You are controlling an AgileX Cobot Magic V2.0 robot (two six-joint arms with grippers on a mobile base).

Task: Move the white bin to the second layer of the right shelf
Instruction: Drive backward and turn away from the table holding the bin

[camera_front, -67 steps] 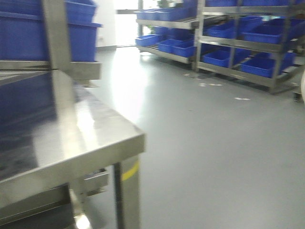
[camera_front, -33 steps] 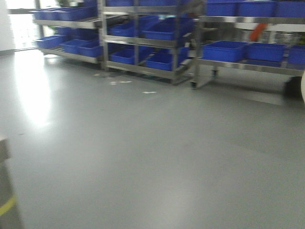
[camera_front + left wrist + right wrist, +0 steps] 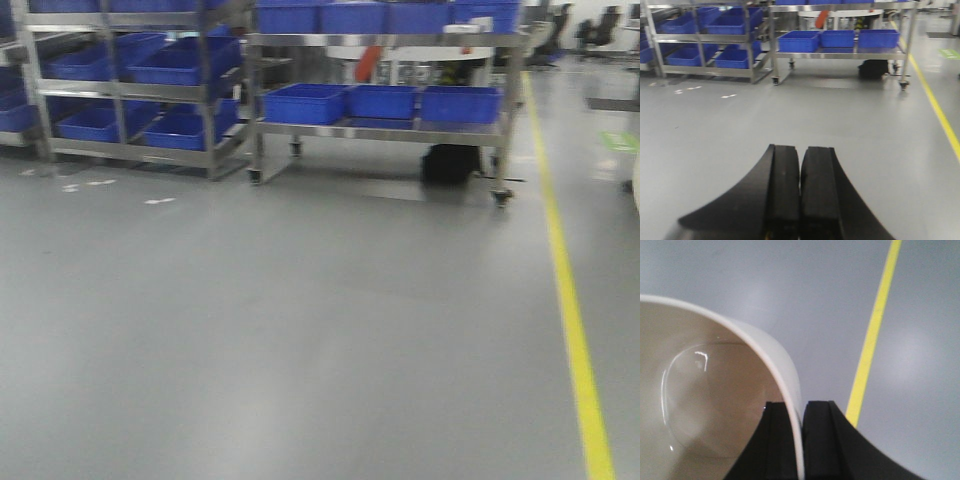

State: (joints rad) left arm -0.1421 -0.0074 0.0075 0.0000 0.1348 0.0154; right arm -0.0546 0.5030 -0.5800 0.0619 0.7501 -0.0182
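Note:
The white bin [image 3: 715,390] fills the left of the right wrist view, a glossy cream tub seen from above its open mouth, held over the grey floor. My right gripper [image 3: 802,402] is shut on its rim, one finger [image 3: 777,440] inside the wall and one outside. A pale sliver at the right edge of the front view [image 3: 637,185] may be the bin. My left gripper [image 3: 801,147] is shut and empty above the floor. No roller-lined rack level can be made out; the racks ahead are blurred.
A wheeled steel cart [image 3: 385,132] with blue crates [image 3: 305,103] stands ahead, a black object [image 3: 448,163] under it. Steel racks [image 3: 215,120] with more blue crates stand at the left. A yellow floor line [image 3: 570,300] runs along the right.
The front view has swung to the right: the steel table has left the view, the racks have slid left, and the wheeled cart and yellow line have come in.

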